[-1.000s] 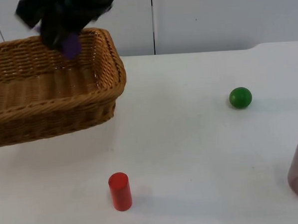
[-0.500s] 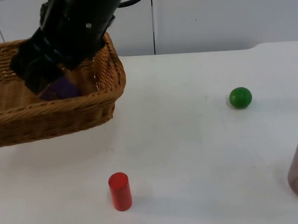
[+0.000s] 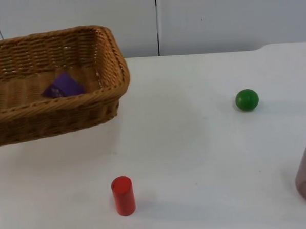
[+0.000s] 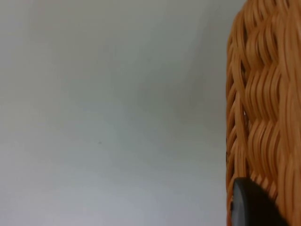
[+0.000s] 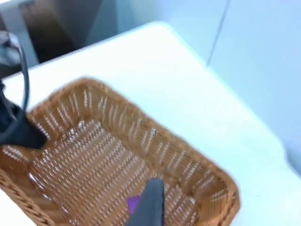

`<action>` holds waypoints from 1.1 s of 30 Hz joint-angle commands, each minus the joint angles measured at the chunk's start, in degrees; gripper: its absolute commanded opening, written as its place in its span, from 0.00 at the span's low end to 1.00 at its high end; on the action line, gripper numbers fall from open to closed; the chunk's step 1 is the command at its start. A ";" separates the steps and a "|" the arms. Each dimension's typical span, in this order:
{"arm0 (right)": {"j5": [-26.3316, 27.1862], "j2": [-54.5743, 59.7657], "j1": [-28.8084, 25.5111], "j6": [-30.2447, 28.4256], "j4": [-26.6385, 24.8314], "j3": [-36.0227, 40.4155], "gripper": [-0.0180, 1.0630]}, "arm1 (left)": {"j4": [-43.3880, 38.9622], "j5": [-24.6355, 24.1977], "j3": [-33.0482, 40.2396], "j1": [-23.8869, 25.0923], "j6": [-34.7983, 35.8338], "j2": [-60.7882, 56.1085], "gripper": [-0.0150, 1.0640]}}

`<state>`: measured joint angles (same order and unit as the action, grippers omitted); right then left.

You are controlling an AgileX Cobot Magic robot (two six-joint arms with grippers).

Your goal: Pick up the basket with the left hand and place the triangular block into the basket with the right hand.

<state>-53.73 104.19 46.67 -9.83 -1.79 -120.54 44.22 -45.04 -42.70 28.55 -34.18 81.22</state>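
Wicker fills the right edge of your left wrist view: the left end effector sits against the basket wall, gripping it, basket tilted above the table. Your right end effector hovers over the basket; its opening you cannot tell. Purple triangular block lies inside the basket.
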 commanded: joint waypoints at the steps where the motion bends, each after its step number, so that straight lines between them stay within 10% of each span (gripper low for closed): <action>1: -1.56 -3.58 -0.17 0.34 0.21 1.76 0.74 | 3.30 0.44 0.13 -2.22 0.47 -0.51 0.01; 17: 19.24 -51.75 -0.17 5.84 0.28 57.94 0.74 | 9.56 10.86 -8.25 -15.98 -0.02 14.91 0.01; 33: 12.28 -74.64 -0.17 7.68 0.18 67.24 0.74 | 9.67 12.04 -27.28 -26.74 -2.63 38.19 0.01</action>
<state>-40.51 29.96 46.67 -2.40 -1.55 -53.63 51.73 -32.64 -68.24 2.84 -37.08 118.06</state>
